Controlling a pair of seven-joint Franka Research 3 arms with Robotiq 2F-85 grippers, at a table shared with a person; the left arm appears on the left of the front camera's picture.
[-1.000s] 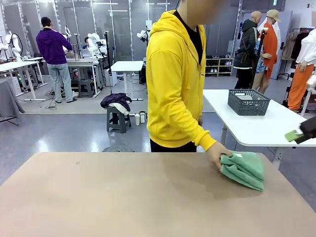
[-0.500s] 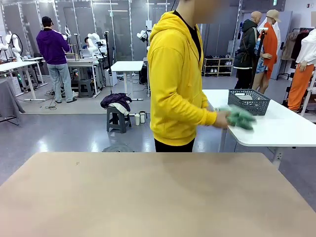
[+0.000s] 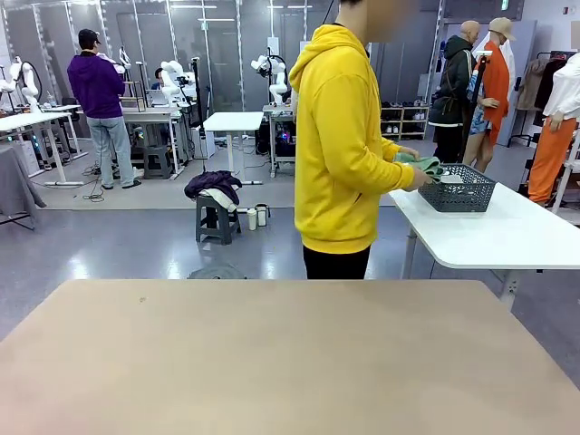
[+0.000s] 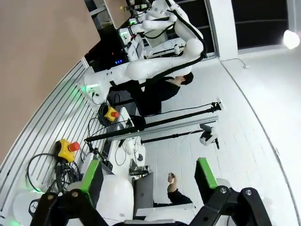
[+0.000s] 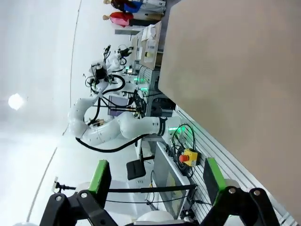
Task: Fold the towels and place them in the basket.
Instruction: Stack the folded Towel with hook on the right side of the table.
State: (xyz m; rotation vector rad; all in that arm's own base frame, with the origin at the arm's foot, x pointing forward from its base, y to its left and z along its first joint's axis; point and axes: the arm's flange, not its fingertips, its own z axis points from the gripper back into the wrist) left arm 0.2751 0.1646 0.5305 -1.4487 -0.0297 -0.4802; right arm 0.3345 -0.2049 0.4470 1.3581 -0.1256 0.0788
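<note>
Left gripper (image 4: 148, 176) and right gripper (image 5: 153, 174) both spread wide, empty (raised off table). Person's hand (image 3: 422, 177) holds folded towel (image 3: 422, 165) over basket (image 3: 456, 188) rim.

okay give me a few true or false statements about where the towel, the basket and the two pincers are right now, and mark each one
1. The person holds a green towel at the basket. True.
2. The basket sits on the brown table. False: it sits on the white table behind the person.
3. The left pincer is open with nothing between its fingers. True.
4. The right pincer is shut on a towel. False: it is open and holds nothing.
5. A folded towel lies on the brown table. False: no towel lies there.
</note>
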